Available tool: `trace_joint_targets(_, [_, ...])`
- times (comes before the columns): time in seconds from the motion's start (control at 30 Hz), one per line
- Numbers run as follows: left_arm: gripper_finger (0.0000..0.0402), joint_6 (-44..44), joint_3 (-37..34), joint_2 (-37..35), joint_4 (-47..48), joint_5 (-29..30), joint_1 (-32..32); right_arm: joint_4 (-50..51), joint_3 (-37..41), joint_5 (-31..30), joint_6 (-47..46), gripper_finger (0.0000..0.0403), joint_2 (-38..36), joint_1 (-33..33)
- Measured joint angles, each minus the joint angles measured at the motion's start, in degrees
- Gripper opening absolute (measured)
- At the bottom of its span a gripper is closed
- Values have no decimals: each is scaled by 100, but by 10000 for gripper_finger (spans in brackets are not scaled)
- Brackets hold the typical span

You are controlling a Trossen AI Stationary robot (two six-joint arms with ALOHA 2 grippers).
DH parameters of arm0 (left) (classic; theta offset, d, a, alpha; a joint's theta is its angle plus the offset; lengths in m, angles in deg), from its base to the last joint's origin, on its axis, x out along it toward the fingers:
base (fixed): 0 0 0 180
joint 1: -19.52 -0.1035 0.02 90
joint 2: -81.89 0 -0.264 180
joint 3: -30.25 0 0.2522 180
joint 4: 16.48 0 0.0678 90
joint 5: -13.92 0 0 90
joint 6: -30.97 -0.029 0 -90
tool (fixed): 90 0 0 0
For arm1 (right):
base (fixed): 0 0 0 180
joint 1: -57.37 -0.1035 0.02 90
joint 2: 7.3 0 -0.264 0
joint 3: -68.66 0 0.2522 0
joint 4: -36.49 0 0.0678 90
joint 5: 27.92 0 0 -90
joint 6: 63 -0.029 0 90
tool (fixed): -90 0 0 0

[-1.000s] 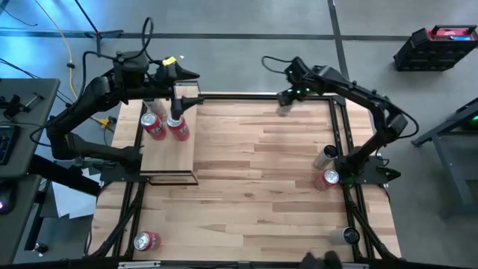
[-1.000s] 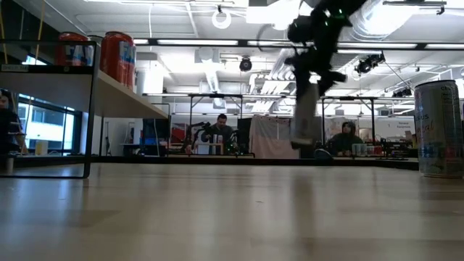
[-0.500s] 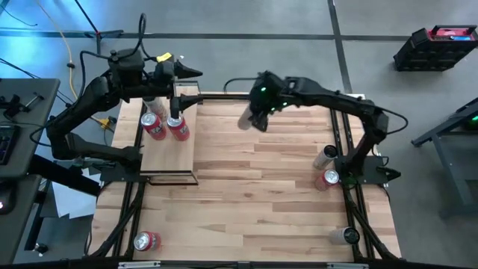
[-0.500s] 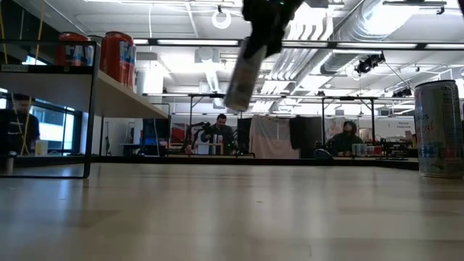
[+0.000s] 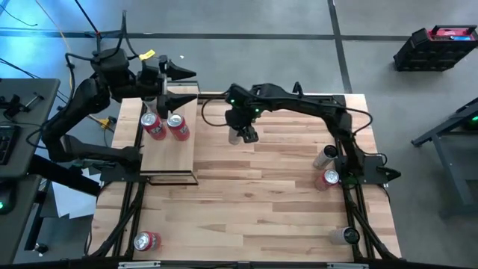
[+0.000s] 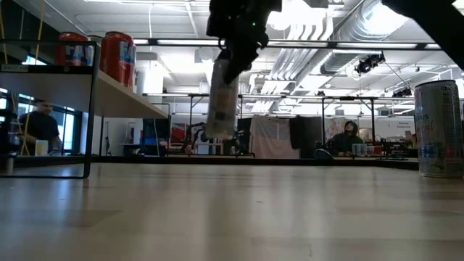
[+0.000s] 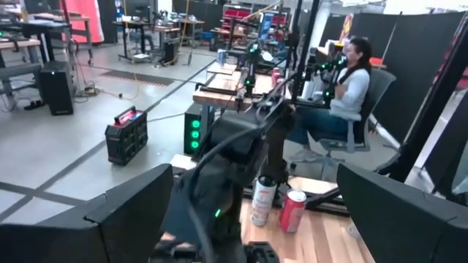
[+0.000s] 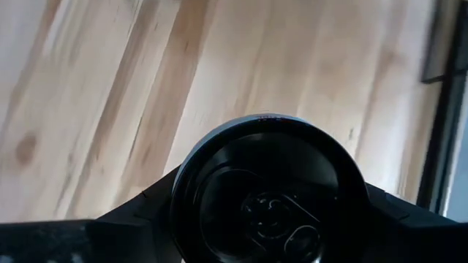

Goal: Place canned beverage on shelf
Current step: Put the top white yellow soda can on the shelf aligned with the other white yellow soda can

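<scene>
My right gripper [image 5: 243, 128] is shut on a silver beverage can [image 6: 221, 101] and carries it above the table's far middle, right of the shelf. The shelf [image 5: 170, 153] is a narrow pale board in a black frame at the table's left. Two red cans [image 5: 153, 125] [image 5: 177, 125] stand upright on its far part, and the low view shows them up on the board [image 6: 119, 54]. My left gripper [image 5: 187, 84] hovers open over the shelf's far end, holding nothing. My right gripper pinches the silver can between its two fingers [image 8: 139, 212], on opposite sides just below the top rim [image 8: 183, 183]. The fingers come from above, slanting down. The can hangs below them, nearly upright with a slight tilt, clear of the table [image 6: 217, 134].
A silver can [image 5: 325, 157] and a red can [image 5: 328, 178] stand by the right arm's base. Another silver can [image 5: 347, 235] is at the near right corner and a red can [image 5: 146, 240] at the near left. Bare wood [image 5: 261, 194] lies between. People sit beyond the table.
My right gripper has swept from the table's far right toward the left, nearing the shelf, and has rolled as it went. The silver can has travelled with it clear of the table, tilting midway and now hanging close to upright.
</scene>
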Motion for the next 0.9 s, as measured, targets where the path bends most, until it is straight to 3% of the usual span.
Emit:
trace_joint_targets(0.27, [378,152,0,0,-8,81,2,464,-623,23,911,246,630,-4])
trace_joint_targets(0.53, [378,244,0,139,12,78,4,287,-369,176,1417,250,677,-28])
trace_joint_targets(0.9, [378,241,0,175,-37,78,183,253,-70,390,1382,258,679,-37])
